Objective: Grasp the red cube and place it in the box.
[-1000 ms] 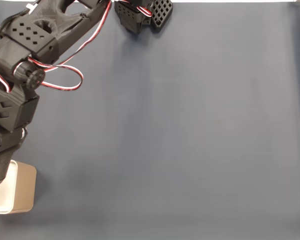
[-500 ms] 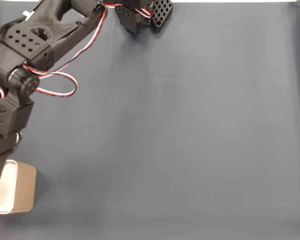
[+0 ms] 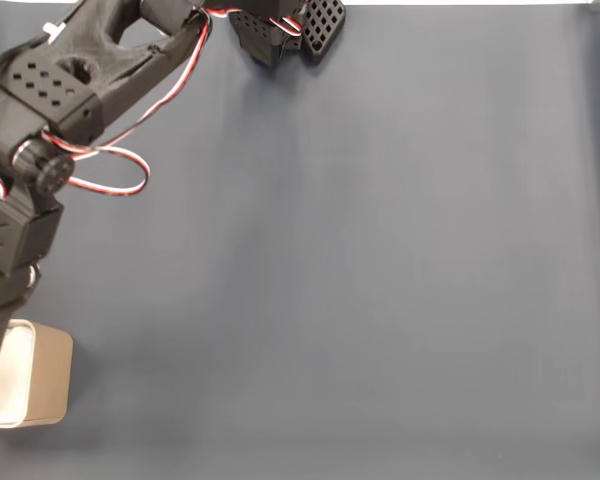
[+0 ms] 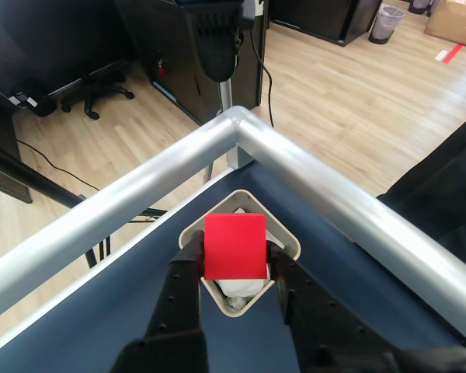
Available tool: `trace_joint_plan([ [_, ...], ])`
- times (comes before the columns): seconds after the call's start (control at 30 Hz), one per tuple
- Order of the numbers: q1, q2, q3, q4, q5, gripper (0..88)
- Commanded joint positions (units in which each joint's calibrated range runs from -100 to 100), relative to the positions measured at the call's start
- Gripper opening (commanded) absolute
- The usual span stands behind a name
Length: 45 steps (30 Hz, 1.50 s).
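The small bright red plain-faced cube (image 4: 234, 246) sits pinched between the two black fingers of the gripper (image 4: 234, 268), held directly above the white inside of the small beige round-cornered box (image 4: 289, 238) in the other view. The box stands on the dark blue table mat (image 3: 380, 260), tucked in the corner under two silver metal rails (image 4: 140, 203). In the fixed view the black arm (image 3: 50, 110) has drifted slightly left and down since half a second ago, its red-and-white cable loop (image 3: 120, 172) with it, while the box (image 3: 42, 385) has stayed at the lower left.
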<state>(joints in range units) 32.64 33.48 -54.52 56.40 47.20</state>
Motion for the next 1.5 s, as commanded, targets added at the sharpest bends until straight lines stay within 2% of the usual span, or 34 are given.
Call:
trace_joint_plan([
  [0.0, 1.0, -0.5, -0.9, 0.0, 0.9, 0.2],
  [0.67, 0.5, 0.1, -0.9, 0.0, 1.1, 0.9],
  [0.73, 0.5, 0.1, -0.9, 0.0, 0.8, 5.8],
  [0.87, 0.6, 0.1, -1.0, -0.3, -0.6, 30.3],
  [0.97, 0.6, 0.1, -1.7, -0.3, -1.6, 37.2],
  [1.1, 0.5, 0.1, -2.0, -0.7, -2.1, 40.7],
  [1.47, 0.5, 0.0, -2.1, -1.3, -2.4, 41.8],
])
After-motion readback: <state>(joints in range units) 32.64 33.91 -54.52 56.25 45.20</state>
